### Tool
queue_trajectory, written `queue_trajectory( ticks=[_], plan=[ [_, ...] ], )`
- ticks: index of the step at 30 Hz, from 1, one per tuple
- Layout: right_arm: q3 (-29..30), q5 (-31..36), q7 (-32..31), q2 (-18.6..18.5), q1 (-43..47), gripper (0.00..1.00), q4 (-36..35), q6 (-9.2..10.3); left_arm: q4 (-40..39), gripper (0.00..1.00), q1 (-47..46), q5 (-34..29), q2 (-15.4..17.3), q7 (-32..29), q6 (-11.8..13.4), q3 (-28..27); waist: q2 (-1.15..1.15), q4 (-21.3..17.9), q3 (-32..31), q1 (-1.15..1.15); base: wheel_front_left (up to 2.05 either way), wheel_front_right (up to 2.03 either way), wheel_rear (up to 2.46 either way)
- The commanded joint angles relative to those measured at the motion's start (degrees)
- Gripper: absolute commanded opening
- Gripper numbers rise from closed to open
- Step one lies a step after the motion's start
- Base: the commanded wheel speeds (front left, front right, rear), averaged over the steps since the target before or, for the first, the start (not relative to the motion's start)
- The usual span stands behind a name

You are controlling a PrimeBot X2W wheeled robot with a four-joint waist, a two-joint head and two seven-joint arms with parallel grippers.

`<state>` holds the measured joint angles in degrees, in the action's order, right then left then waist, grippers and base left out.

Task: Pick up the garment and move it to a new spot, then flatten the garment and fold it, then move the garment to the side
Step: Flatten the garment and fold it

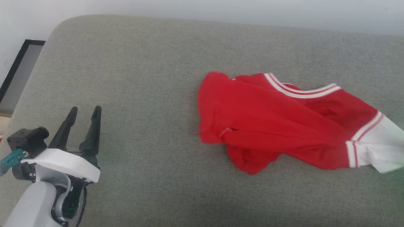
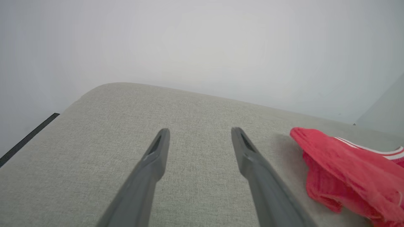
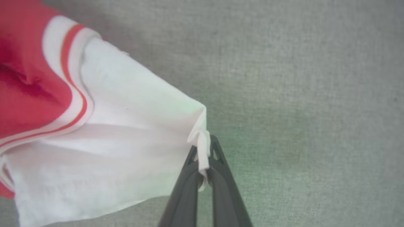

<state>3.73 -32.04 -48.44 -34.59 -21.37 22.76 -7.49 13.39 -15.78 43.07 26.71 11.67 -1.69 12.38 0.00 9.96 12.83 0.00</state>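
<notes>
Clearly the pick-up step is in hand: the right gripper (image 3: 204, 154) pinches the white sleeve (image 3: 126, 126) hem of the garment (image 1: 268, 119), which lies crumpled from the middle of the bench (image 1: 142, 78) toward the right, and the left gripper (image 1: 85, 108) hovers spread by the left edge, and the next move is to let go of the hem.

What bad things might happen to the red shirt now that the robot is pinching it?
The right jaws pinch just a thin edge of the white sleeve, so it might slip out when pulled.
The garment lies crumpled on the grey cushion; dragging by one corner may bunch it more.
The left jaws hang open, apart from it, so nothing steadies the other side.
</notes>
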Motion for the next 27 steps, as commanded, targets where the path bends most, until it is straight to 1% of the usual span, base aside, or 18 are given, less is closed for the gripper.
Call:
queue_trajectory(
  ticks=[1, 4, 7, 8, 10, 13, 17, 23, 27],
  plan=[
    [0.93, 0.53, 0.09, 0.2, 0.92, 0.0, 0.43, 0.0, -0.08, 1.0, -0.67, 0.38, 0.12, -0.16, 0.26, 0.06, 0.0, 0.04, 0.36, 0.0, 0.0, 0.0, 0.0],
    [2.56, 0.91, 0.74, 2.57, 2.55, 0.0, 1.63, 0.0, 0.07, 1.0, -1.01, 0.41, 0.22, -0.39, 0.16, 0.27, 0.0, 0.08, 0.87, 0.0, 0.0, 0.0, 0.0],
    [2.98, 1.14, 1.7, 5.17, 2.71, 0.0, 4.17, -0.01, 0.28, 1.0, -1.53, 0.47, 0.28, -0.76, -0.09, 0.62, 0.0, -0.13, 1.16, 0.0, 0.0, 0.0, 0.0],
    [2.92, 1.4, 1.94, 5.87, 2.63, 0.11, 4.89, -0.02, 0.32, 1.0, -1.84, 0.44, 0.37, -1.04, -0.1, 0.73, 0.0, -0.24, 1.14, 0.0, 0.0, 0.0, 0.0],
    [2.76, 1.74, 2.58, 7.2, 2.03, 1.0, 5.83, -0.02, 0.31, 1.0, -2.38, 0.14, 0.77, -1.48, -0.25, 0.97, 0.0, -0.61, 0.97, 0.0, 0.0, 0.0, 0.0],
    [2.29, 2.26, 3.07, 8.07, 1.01, 1.0, 6.13, -0.02, 0.02, 1.0, -2.71, 0.15, 1.44, -2.6, -0.48, 1.17, 0.0, -1.5, 0.42, 0.0, 0.0, 0.0, 0.0],
    [1.73, 2.57, 3.66, 8.1, -0.4, 1.0, 5.23, -0.01, -1.03, 1.0, -4.27, 0.31, 2.51, -4.96, -0.49, 1.69, 0.0, -3.04, -0.53, 0.0, 0.0, 0.0, 0.0],
    [0.57, 2.66, 6.04, 8.37, -1.05, 1.0, 0.36, -0.01, -2.65, 1.0, -6.83, 1.21, 3.98, -9.96, -1.09, 2.89, 0.0, -5.93, -2.45, 0.0, 0.0, 0.0, 0.0],
    [0.37, 3.54, 9.77, 9.63, -0.62, 1.0, -3.9, -0.01, -3.4, 1.0, -9.03, 1.84, 4.58, -14.75, -1.28, 4.25, 0.0, -8.23, -3.63, 0.0, 0.0, 0.0, 0.0]
  ],
)
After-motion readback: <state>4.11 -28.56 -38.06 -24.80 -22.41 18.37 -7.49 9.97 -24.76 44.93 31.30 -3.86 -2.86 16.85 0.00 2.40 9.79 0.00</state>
